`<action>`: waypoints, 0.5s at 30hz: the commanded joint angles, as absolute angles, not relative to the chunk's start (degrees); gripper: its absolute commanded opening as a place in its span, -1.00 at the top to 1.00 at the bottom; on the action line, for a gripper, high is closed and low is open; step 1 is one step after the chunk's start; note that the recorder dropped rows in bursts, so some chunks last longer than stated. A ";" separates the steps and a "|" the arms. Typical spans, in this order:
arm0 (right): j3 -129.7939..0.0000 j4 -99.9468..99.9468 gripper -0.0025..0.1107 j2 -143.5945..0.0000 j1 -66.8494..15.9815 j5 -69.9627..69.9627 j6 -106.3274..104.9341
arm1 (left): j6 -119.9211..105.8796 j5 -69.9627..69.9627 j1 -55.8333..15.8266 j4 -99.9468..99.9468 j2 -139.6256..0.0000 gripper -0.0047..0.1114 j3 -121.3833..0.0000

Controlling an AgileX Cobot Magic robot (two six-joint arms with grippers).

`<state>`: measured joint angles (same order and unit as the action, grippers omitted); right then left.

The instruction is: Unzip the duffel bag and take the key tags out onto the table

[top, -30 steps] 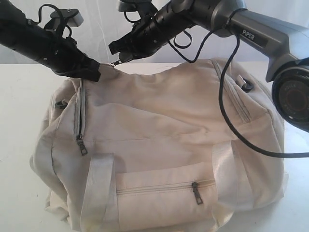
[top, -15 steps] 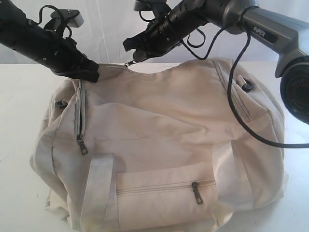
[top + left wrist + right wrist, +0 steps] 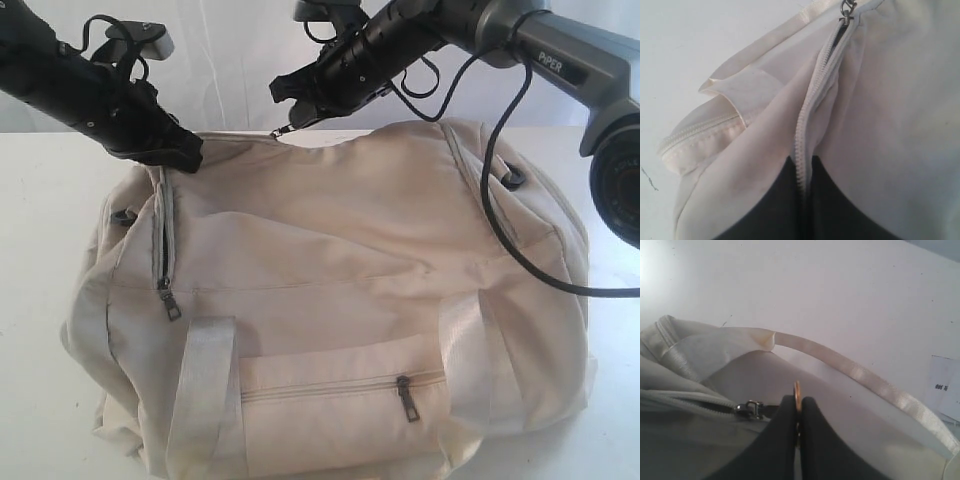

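Where a risk is entered below, we offered it as judgement only.

1. Counter [image 3: 35, 230]: white and flat. It carried the duffel bag [image 3: 340, 270], which lay slumped across the middle. Risk: the bag was soft and held at one end only, so it could drag along the counter toward the pull rather than open.

2. Left jaws: closed on the bag's cloth at the end of the top zip [image 3: 812, 95], one finger to each side of the tape. Risk: if that pinch slid off the fabric, the anchor would go and the zip would bunch instead of running.

3. Right jaws: closed tight on the zipper pull [image 3: 797, 390], with the slider [image 3: 750, 408] just beside them and near the anchored end. Risk: the thin tab could slip out under a pull angled off the track, or the slider could bite the loose cloth beside the teeth.

4. Key tags: we saw them in no view. We presumed they were inside the bag, with most of the top zip yet to be run.
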<state>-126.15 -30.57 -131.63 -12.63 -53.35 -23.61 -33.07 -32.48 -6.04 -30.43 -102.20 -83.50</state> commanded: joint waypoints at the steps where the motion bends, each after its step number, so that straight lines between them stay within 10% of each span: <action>1: -126.80 -27.26 0.96 -131.39 -11.36 -51.82 -23.73 | -32.71 -34.28 -5.84 -28.89 -101.98 0.92 -83.54; 15: -126.80 -18.95 0.96 -130.62 -11.26 -54.02 -23.34 | -29.70 -36.04 -5.84 -29.05 -101.98 0.92 -83.54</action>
<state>-126.15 -24.71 -131.81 -12.63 -54.90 -23.61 -31.67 -33.55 -6.04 -30.23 -102.20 -83.50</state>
